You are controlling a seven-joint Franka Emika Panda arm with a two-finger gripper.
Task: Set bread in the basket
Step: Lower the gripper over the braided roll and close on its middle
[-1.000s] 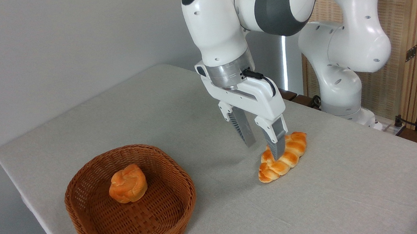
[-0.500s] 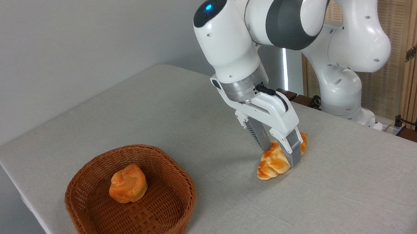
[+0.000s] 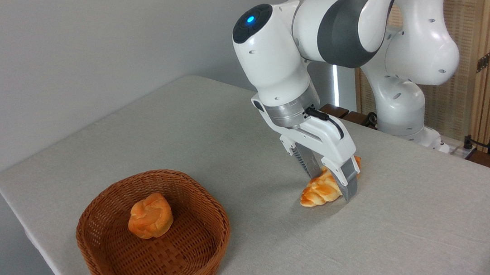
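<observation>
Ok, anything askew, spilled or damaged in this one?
Nothing stands out. The bread lies on the table between the gripper fingers; the bun sits in the upright basket.

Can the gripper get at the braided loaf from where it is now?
Likely yes: the gripper is already down over the bread, one of its fingers on each side, nothing else between them.

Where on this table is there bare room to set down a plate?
Bare table runs behind the basket to the far edge, and the near right side past the bread is bare too. It is bare around the gripper, which straddles the bread. The basket holds a bun.
</observation>
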